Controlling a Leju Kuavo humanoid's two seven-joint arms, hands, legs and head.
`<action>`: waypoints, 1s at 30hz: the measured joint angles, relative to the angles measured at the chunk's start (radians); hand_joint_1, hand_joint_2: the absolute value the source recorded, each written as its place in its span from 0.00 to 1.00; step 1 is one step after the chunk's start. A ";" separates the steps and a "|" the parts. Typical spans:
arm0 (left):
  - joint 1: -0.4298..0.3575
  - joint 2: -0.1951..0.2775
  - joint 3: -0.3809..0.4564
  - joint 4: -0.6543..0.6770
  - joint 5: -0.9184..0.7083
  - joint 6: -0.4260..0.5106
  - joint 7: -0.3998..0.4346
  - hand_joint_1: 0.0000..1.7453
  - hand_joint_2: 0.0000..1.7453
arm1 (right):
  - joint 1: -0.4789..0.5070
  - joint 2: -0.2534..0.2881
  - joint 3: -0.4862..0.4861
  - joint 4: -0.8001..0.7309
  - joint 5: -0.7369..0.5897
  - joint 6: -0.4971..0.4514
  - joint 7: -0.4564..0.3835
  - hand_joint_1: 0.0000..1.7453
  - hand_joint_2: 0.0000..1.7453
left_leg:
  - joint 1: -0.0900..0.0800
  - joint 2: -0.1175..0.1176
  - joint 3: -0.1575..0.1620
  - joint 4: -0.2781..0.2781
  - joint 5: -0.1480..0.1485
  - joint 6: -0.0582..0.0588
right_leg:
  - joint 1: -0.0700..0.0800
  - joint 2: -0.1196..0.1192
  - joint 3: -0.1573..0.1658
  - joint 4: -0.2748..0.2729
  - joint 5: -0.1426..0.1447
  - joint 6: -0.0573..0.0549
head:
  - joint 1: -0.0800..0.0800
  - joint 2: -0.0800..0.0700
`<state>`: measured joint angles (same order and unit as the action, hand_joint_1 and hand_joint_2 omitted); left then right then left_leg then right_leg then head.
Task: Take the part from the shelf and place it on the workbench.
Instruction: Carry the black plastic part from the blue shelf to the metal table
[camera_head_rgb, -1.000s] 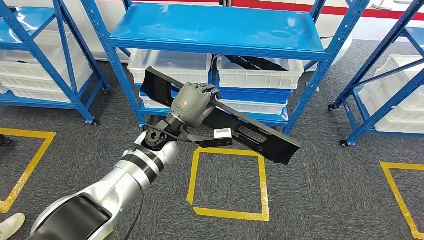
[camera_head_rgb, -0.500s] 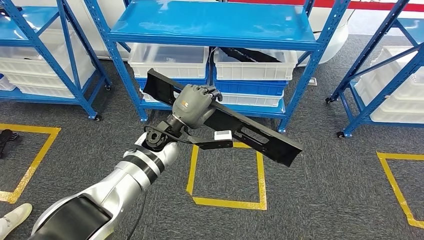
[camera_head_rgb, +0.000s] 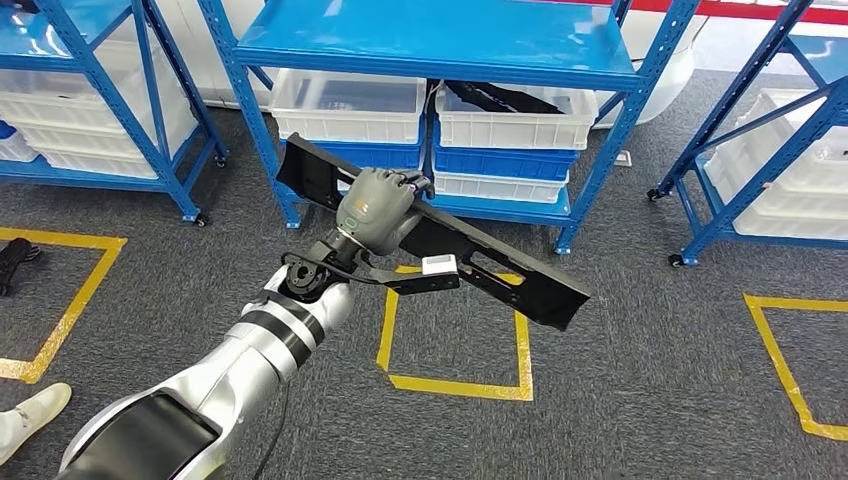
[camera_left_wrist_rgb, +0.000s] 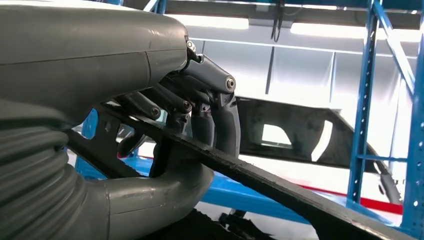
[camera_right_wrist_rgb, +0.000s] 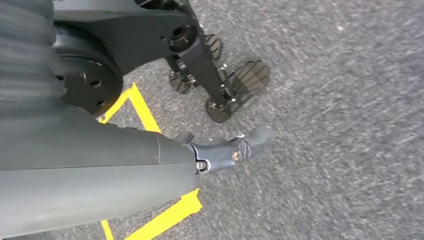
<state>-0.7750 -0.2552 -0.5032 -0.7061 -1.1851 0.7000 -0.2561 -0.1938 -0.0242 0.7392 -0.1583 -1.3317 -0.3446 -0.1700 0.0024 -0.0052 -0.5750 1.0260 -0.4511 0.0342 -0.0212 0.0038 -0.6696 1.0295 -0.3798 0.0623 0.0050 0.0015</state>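
We've got the long flat black plastic part gripped in our left hand, fingers wrapped over its upper edge, out in front of the blue metal shelf. Its long axis slants across us. Our right hand hangs down; its finger spread we cannot tell.

A warehouse-like workshop: blue steel racks holding white bins, yellow floor squares on carpet.

Head view looks down; wrist views close, right's seemingly floorward.
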 joint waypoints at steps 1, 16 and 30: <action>-0.001 -0.001 0.001 0.000 -0.001 0.000 0.000 1.00 1.00 | 0.000 0.000 0.000 0.000 0.000 0.001 0.000 0.00 1.00 | 0.002 0.001 -0.010 -0.003 0.011 0.009 | 0.000 0.000 -0.020 0.044 -0.033 -0.004 | 0.001 0.000; 0.002 -0.003 0.010 -0.003 -0.006 0.000 -0.003 1.00 1.00 | -0.011 0.001 0.000 0.000 0.000 0.005 -0.001 0.00 1.00 | 0.000 0.003 -0.139 0.039 0.065 -0.038 | -0.001 -0.003 0.114 -0.029 -0.067 -0.044 | -0.004 0.000; 0.002 -0.004 0.020 -0.005 -0.007 0.000 -0.006 1.00 1.00 | -0.010 0.000 0.000 0.000 -0.001 0.008 -0.007 0.00 1.00 | 0.002 -0.002 -0.002 0.001 -0.001 -0.007 | -0.003 -0.002 0.015 -0.014 0.011 -0.002 | -0.007 0.000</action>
<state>-0.7732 -0.2588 -0.4829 -0.7107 -1.1925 0.7000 -0.2617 -0.2033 -0.0244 0.7393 -0.1581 -1.3325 -0.3361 -0.1775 0.0041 -0.0073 -0.5770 1.0266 -0.4524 0.0268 -0.0246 0.0018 -0.6550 1.0153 -0.3690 0.0605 -0.0025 0.0015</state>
